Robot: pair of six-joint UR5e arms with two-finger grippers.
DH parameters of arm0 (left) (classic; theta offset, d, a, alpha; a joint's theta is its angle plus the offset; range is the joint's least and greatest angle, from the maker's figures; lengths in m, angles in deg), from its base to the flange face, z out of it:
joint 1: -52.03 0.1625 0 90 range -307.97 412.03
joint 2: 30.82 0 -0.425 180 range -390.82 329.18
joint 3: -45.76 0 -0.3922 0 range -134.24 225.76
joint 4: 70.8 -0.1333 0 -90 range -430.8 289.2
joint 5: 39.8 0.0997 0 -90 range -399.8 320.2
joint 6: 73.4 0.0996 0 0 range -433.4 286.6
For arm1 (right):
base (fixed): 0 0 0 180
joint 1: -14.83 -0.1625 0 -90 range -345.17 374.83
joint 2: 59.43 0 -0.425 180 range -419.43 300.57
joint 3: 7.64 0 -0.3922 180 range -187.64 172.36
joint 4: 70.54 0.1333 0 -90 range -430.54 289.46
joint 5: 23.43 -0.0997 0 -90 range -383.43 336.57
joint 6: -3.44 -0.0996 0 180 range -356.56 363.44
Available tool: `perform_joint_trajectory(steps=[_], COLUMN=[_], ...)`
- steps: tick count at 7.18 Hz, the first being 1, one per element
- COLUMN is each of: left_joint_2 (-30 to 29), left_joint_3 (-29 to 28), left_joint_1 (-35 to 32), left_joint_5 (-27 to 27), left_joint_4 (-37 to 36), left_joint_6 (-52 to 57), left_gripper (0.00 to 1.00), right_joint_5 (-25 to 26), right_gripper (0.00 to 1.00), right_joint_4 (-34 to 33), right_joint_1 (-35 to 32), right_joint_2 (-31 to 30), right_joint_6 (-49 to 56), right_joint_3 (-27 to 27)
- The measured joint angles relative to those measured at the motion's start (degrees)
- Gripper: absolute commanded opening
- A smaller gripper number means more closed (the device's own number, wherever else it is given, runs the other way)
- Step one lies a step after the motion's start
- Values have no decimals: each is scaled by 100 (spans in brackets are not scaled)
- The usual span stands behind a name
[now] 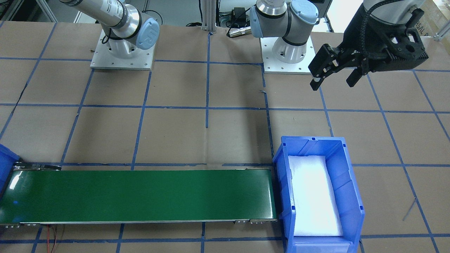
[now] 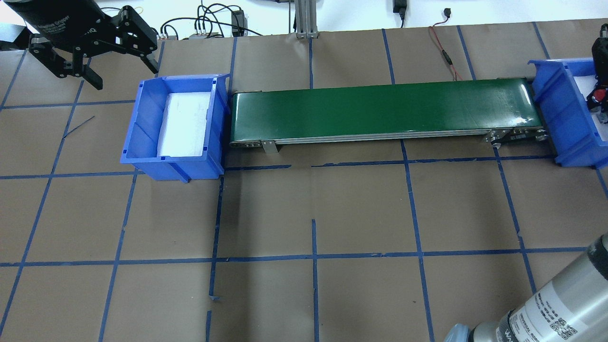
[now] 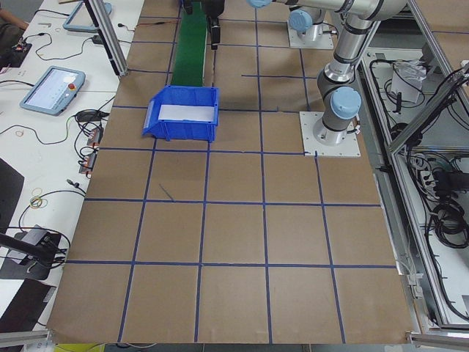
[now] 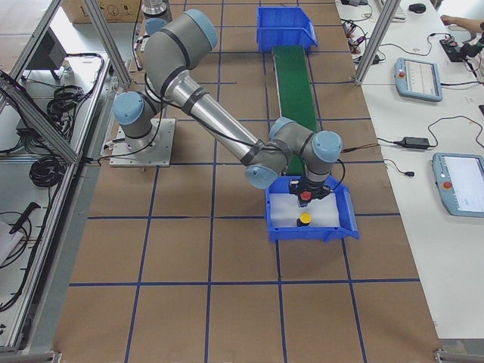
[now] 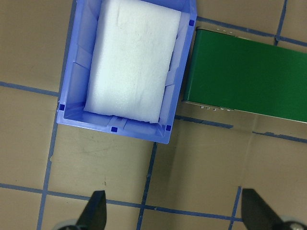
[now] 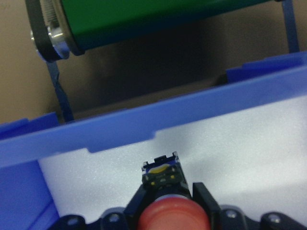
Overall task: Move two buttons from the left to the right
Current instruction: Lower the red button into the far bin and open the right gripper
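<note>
Two silver arms with pale blue joint caps stand on a table covered in brown paper gridded with blue tape. The right arm stretches out low and bends at the wrist to point straight down into the right bin. The left arm holds its wrist high and tilted over bare paper beside the left bin. A long, smooth green conveyor belt runs between the two blue plastic bins, each lined with a white foam slab. The left gripper, black and angular, hangs with its fingers spread wide and nothing between them. The right gripper is closed narrowly around the red button, whose glossy round cap faces the wrist; its long axis is vertical, with the black body aimed down at the foam. The yellow button rests on the same foam, cap up.
</note>
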Motion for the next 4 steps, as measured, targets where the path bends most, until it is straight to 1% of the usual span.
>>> perform_joint_trajectory(steps=[1, 3, 4], left_joint_2=[1, 2, 1], left_joint_3=[0, 0, 0], left_joint_1=[0, 0, 0], left_joint_5=[-2, -2, 0], left_joint_4=[0, 0, 0], left_joint_6=[0, 0, 0], left_gripper=[100, 100, 100], right_joint_5=[57, 45, 24], right_gripper=[13, 15, 19], right_joint_4=[39, 63, 66], right_joint_1=[1, 1, 1], right_joint_2=[3, 4, 4], right_joint_6=[31, 54, 57], right_joint_3=[-12, -62, -86])
